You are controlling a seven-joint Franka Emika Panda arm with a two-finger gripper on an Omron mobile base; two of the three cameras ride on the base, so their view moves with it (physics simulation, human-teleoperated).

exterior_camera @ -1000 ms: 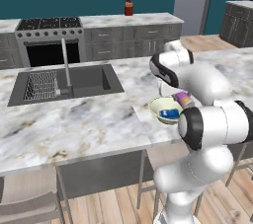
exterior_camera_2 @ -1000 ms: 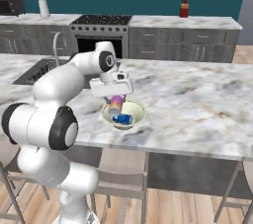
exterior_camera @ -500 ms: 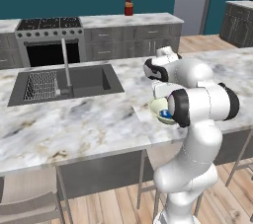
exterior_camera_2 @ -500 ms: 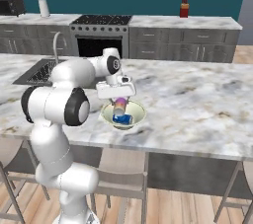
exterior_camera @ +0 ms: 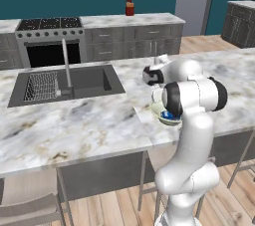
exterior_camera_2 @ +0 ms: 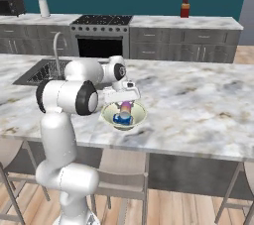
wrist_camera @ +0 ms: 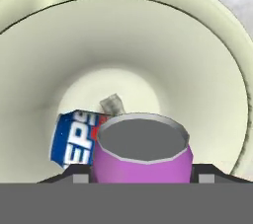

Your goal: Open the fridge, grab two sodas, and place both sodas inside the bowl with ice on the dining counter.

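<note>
While the claw stands over the bowl gripping the purple can between its two fingertips, the step in hand is judged to be the placing of the second soda. In the hand view the purple can sits upright in the grip, its grey top facing the camera, above the bowl's inner floor. The blue can already lies on its side inside the bowl, just beside the held can, and one small whitish ice lump shows behind it. The bowl rests on the marbled worktop, near its front edge, well apart from the sink. To finish the step well, lower the purple can into the free part of the bowl floor, not onto the blue can, so that it does not rock or roll out. Part the fingers only when the can is supported from below. Withdraw straight up, clear of the rim, to avoid dragging the bowl toward the worktop edge. Whether the can already touches the bowl floor cannot be told.
</note>
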